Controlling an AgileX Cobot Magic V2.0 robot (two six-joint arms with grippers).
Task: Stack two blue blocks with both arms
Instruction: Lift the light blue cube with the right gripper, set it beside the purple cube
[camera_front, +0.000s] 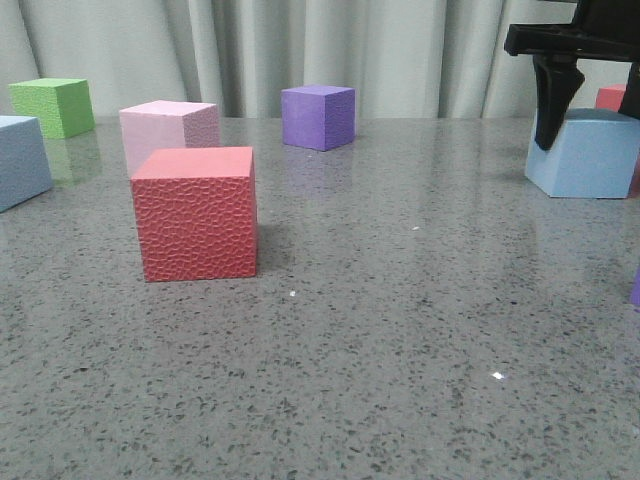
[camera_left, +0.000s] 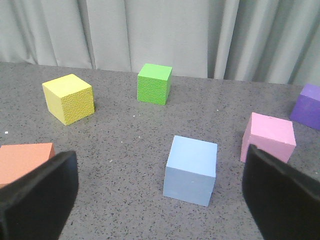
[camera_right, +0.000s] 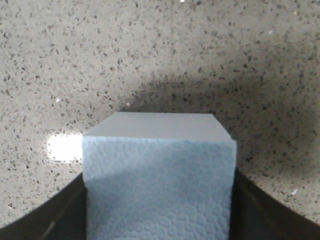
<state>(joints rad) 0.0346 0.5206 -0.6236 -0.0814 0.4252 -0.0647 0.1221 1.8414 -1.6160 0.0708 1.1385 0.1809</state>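
Observation:
One blue block (camera_front: 590, 155) sits at the far right of the table, and my right gripper (camera_front: 595, 120) comes down over it. In the right wrist view this block (camera_right: 159, 175) fills the gap, with a black finger (camera_right: 65, 215) pressed flush against each side, so the gripper (camera_right: 159, 205) is shut on it. The other blue block (camera_front: 20, 160) stands at the table's left edge. In the left wrist view this block (camera_left: 191, 170) rests on the table ahead of my left gripper (camera_left: 159, 160), which is wide open and touches nothing. The left gripper is outside the front view.
A red cube (camera_front: 195, 213) stands front left, with a pink cube (camera_front: 168, 130) behind it. Purple (camera_front: 318, 116) and green (camera_front: 52, 106) cubes sit near the curtain. Yellow (camera_left: 68, 98) and orange (camera_left: 22, 161) cubes lie by the left arm. Another red cube (camera_front: 612, 97) is behind the right block.

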